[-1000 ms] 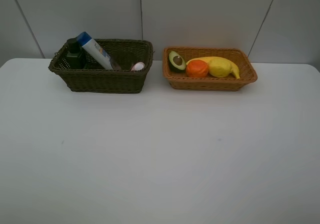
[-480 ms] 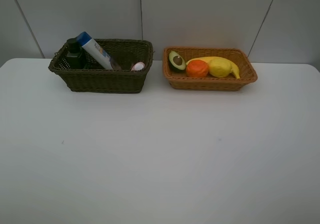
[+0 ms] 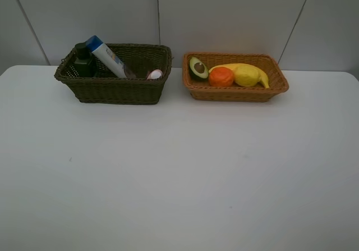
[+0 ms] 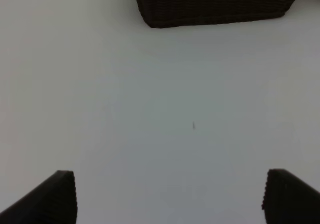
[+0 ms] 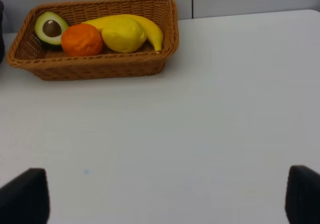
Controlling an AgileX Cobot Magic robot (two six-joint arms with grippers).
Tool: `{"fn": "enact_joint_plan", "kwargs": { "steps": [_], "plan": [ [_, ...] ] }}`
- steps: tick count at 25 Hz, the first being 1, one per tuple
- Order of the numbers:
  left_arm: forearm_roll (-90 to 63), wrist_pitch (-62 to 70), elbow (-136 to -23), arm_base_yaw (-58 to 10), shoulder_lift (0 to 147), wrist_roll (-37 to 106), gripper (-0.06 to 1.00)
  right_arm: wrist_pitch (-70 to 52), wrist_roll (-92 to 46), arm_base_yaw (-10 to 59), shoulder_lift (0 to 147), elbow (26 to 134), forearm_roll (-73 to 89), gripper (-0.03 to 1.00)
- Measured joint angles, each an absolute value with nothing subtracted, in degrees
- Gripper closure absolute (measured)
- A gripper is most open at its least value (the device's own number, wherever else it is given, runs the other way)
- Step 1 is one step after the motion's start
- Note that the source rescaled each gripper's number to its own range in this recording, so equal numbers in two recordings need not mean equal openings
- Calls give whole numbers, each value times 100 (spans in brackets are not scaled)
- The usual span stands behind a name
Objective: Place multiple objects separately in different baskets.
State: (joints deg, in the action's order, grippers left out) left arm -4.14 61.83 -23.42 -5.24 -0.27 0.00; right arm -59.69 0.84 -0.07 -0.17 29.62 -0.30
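The dark olive-brown basket at the back left holds the dark green square bottle, the white blue-capped bottle leaning on it, and the pink white-capped bottle. The mauve cup is hidden. The orange-tan basket at the back right holds the avocado half, orange, lemon and banana. Neither arm shows in the high view. My left gripper is open and empty over bare table, short of the dark basket. My right gripper is open and empty, short of the tan basket.
The white table stretches from the baskets to the front edge. A grey panelled wall stands right behind the baskets.
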Motion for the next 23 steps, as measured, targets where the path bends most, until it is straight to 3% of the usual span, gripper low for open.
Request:
{"fn": "enact_joint_plan", "kwargs": {
  "steps": [23],
  "plan": [
    [-414, 6183, -2342, -524, -27, 0, -4, -5969, 84, -7, -17, 2962, 0, -3]
  ]
}}
